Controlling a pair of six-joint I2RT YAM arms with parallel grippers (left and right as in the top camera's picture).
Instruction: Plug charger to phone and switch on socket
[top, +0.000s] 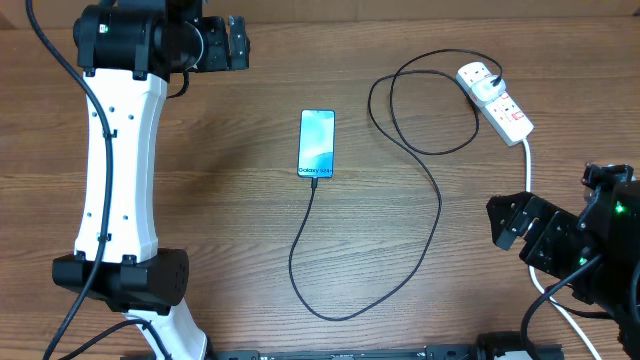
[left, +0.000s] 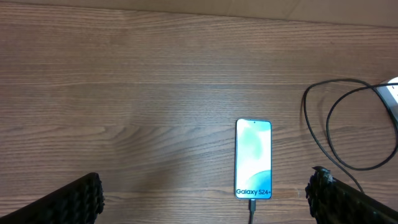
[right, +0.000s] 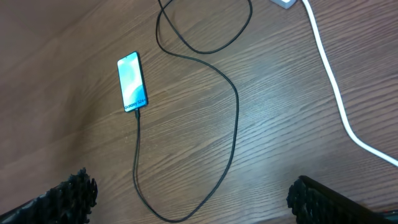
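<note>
The phone (top: 316, 143) is being shown lying flat and screen-up on the table (top: 200, 200), out ahead of the left claw (top: 235, 42) and well apart from it. The reason is looking plain: the charger (top: 437, 215) is being seen with its tip at the phone's bottom edge, seemingly seated, so nothing is needing to be held there. The slack is being allowed to sweep in one wide loop past the right claw (top: 510, 222) and up to the socket (top: 497, 102). There the plug (top: 480, 76) is being seen sitting in the strip's far end, beyond that claw and apart from it. The white cord (top: 528, 165) is being run back alongside the right claw. Both claws are being held at full spread, fingers (left: 78, 198) wide, with nothing being gripped and nothing being touched. Whether the red switch is being set on cannot be told at this size. Judged from the layout, the switch is being left as the step to check, and the right claw is being placed nearer for it.
</note>
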